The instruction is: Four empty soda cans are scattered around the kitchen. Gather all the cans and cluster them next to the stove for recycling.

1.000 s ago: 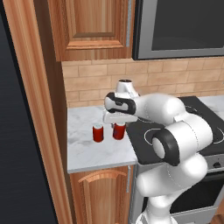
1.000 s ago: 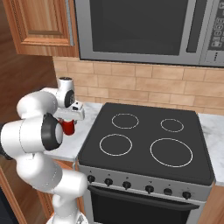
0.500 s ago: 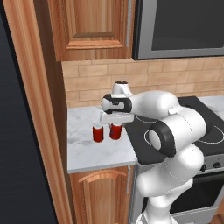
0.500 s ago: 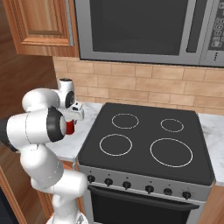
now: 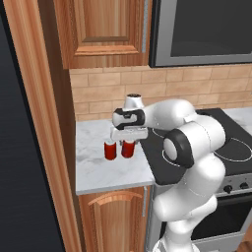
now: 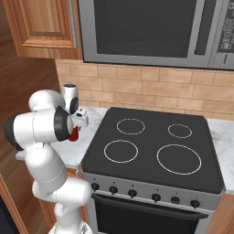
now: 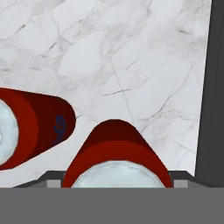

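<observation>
From the left base view, the gripper hangs over the marble counter just left of the stove, pointing straight down. Two soda cans stand upright there, close beside each other: the right can sits directly under the hand, its top between the fingers, and the left can stands just beside it, farther from the cooktop. Both long axes are vertical, in line with the approach of the hand.

From the right base view, the arm's elbow covers most of the hand; a sliver of red can shows under it, on the counter beside the stove's left edge.

In the hand view, the right can fills the bottom centre, its silver top squarely between the finger tips, while the left can lies off to one side and the stove's dark edge runs along the other. The jaws are closed on the right can. Judged from this, the can is still held in the gripper, being brought into place beside the other can, and any lift should go straight up so as not to tip its neighbour.
</observation>
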You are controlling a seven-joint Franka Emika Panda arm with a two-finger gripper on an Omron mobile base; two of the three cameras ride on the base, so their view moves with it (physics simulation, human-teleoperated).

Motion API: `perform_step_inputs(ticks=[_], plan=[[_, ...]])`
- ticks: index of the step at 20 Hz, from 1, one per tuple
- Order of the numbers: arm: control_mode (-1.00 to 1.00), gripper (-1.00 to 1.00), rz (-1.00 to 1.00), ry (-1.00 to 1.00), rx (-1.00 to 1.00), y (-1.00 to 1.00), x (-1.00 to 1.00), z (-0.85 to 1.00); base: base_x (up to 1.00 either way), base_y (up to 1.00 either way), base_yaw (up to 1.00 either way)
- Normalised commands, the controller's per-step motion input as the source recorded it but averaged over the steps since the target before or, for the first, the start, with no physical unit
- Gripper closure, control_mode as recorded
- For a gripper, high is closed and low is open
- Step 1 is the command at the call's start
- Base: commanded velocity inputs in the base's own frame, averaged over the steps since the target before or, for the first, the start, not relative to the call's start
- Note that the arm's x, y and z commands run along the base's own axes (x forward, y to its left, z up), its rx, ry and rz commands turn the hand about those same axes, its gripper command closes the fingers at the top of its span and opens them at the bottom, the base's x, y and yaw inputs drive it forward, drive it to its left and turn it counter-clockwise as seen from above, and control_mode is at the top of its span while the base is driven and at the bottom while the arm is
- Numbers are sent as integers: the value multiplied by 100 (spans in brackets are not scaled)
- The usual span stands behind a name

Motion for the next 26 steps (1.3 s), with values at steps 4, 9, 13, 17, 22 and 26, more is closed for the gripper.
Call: perform_step_inputs(ticks=[4, 9, 13, 17, 22, 26], plan=[[-100, 100, 0, -1, 0, 0, 11, -16, 0, 0, 0], [-100, 100, 0, -1, 0, 0, 9, -16, 0, 0, 0], [-100, 100, 0, 0, 0, 2, 8, -17, 0, 0, 0], [-100, 100, 0, 0, 0, 3, 6, -17, 0, 0, 0], [-100, 100, 0, 0, 0, 1, 4, -16, 0, 0, 0], [100, 100, 0, 0, 0, 0, 0, -8, 0, 0, 0]])
